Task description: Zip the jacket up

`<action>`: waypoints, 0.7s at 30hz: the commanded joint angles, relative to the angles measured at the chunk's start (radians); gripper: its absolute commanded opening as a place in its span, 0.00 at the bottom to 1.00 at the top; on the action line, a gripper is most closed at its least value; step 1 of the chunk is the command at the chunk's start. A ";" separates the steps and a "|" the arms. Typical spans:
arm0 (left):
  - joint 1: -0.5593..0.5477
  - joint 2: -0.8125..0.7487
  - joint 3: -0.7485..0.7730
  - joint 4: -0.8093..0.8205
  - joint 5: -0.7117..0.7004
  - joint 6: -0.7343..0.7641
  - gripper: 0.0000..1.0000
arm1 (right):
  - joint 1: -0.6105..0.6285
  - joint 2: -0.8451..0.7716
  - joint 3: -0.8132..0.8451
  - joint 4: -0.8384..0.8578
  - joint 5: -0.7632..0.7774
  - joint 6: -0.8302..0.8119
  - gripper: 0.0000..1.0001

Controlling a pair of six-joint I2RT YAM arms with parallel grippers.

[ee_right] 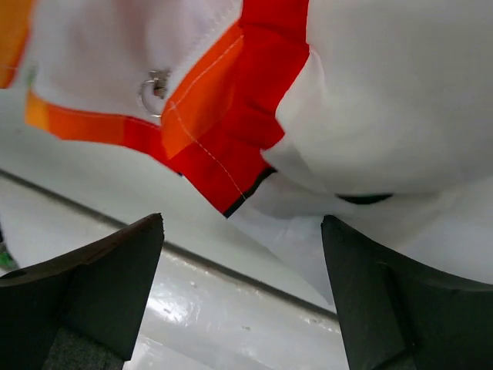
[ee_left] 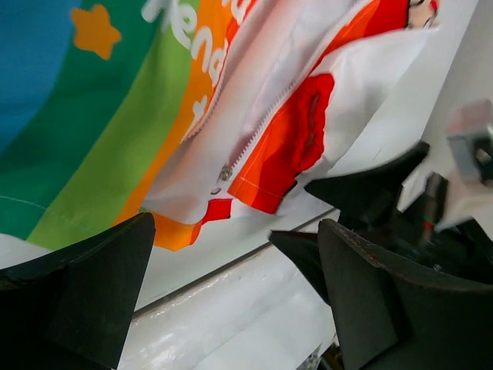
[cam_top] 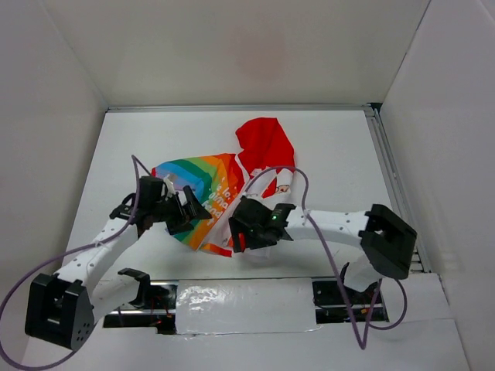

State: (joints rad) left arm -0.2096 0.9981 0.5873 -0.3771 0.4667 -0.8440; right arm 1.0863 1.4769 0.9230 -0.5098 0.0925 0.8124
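While both pairs of jaws stand spread with nothing between them, the left gripper (ee_left: pixel 235 231) hangs just short of the rainbow hem of the jacket (cam_top: pixel 203 182), near its zipper slider (ee_left: pixel 225 173); the right gripper (ee_right: pixel 243 223) faces the red hem corner. Both arms reach low across the table (cam_top: pixel 325 147), angled inward toward the garment's near edge.

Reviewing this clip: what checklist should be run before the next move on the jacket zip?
1. Left gripper open and empty: ok.
2. Right gripper open and empty: ok.
3. Zipper pull in sight near the hem: ok.
4. Jacket hem pinned by either gripper: not ok.
5. Zip done up: not ok, the pull sits low and the halves part above it.
6. Front lying flat on the table: not ok, bunched in folds.
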 commanded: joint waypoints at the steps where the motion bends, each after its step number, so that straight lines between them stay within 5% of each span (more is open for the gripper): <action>1: -0.074 0.057 0.043 0.052 -0.008 0.034 0.99 | -0.011 0.078 0.013 0.099 -0.088 -0.004 0.89; 5: -0.125 0.126 0.055 0.041 -0.069 0.011 0.99 | -0.087 0.178 0.025 0.019 -0.039 0.045 0.72; 9: -0.142 0.180 0.059 0.050 -0.068 0.010 0.99 | -0.189 0.232 0.030 -0.102 0.103 0.128 0.44; 15: -0.175 0.209 0.055 0.044 -0.099 -0.009 0.99 | -0.321 0.335 0.097 -0.298 0.283 0.120 0.31; 21: -0.180 0.252 0.075 0.038 -0.112 -0.004 0.99 | -0.466 0.359 0.161 -0.369 0.407 0.074 0.37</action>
State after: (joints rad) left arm -0.3843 1.2289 0.6151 -0.3504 0.3687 -0.8436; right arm 0.7044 1.7752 1.0946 -0.7532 0.3050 0.9184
